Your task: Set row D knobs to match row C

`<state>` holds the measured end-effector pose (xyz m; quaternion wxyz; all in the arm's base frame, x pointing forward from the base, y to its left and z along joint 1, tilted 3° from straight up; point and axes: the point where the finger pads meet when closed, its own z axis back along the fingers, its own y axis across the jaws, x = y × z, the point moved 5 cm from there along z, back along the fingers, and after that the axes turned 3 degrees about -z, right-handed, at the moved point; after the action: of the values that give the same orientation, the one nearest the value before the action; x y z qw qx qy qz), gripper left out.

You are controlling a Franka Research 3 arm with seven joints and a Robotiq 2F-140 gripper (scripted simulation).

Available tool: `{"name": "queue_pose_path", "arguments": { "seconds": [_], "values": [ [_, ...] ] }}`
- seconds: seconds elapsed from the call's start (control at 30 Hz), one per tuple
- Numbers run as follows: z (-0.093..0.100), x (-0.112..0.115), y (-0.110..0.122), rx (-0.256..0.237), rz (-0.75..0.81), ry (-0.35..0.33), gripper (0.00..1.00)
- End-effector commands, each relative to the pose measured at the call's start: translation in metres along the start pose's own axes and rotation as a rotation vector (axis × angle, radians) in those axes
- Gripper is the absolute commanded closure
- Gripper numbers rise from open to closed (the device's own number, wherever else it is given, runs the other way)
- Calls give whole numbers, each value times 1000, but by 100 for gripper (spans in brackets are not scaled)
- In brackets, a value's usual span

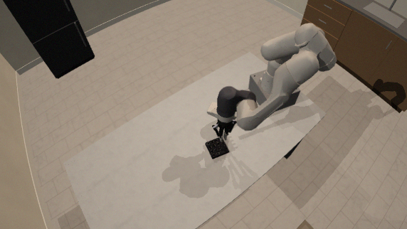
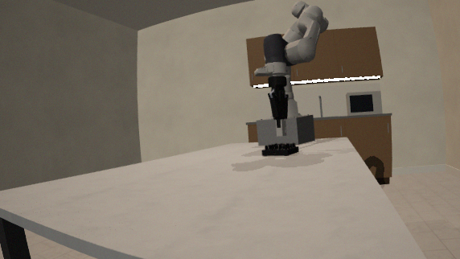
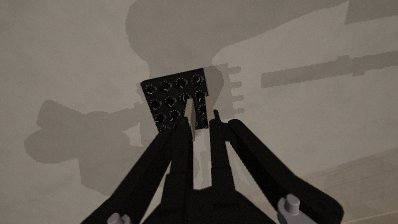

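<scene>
The black knob box (image 1: 217, 148) (image 2: 280, 152) (image 3: 172, 78) stands flat on the table. In the wrist view its knobs show small white lines and ring marks; several near the bottom and right are partly hidden by the fingers. Printed names, the socket and exact pointing directions are too small to read. My gripper (image 1: 223, 138) (image 2: 281, 134) (image 3: 200, 106) points down, its pale fingertips a narrow gap apart with nothing held between them. In the exterior view the tips are a little above the knobs. In the wrist view they overlap the box's right part.
The pale table (image 1: 142, 142) (image 2: 201, 201) carries the box. The arm's grey base block (image 2: 277, 133) stands behind the box in the exterior view. Arm shadows fall across the box's surroundings. A black fridge (image 1: 53, 39) and brown cabinets (image 1: 370, 46) stand away from the table.
</scene>
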<state>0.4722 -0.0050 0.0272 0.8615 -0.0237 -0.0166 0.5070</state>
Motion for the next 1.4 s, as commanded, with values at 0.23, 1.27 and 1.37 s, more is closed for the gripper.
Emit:
{"name": "queue_pose_path", "arguments": {
  "seconds": [0.23,1.27,1.37],
  "values": [
    [1,-3,2,8,-264,8,88],
    [5,-6,2,9,-711,15,88],
    [5,-6,2,8,-755,16,88]
  ]
}}
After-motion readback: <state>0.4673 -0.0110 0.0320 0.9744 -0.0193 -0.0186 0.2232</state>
